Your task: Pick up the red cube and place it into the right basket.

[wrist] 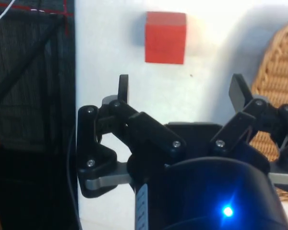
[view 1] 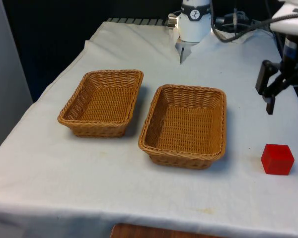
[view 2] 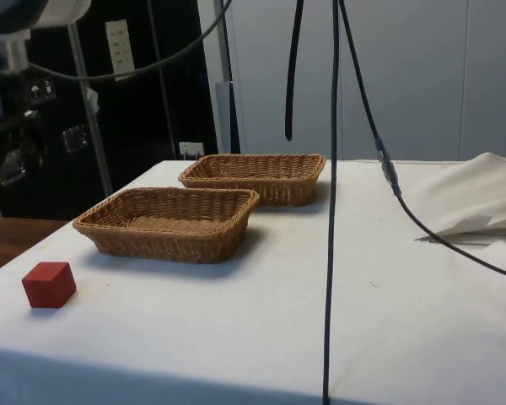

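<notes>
Soft even light, faint shadows

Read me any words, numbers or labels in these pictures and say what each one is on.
No text can be read clearly.
White label on the dark cabinet: print too small to read.
Red cube: no markings on the faces that show.

White arm (view 1: 194, 20), black end effector (view 1: 269, 94)
</notes>
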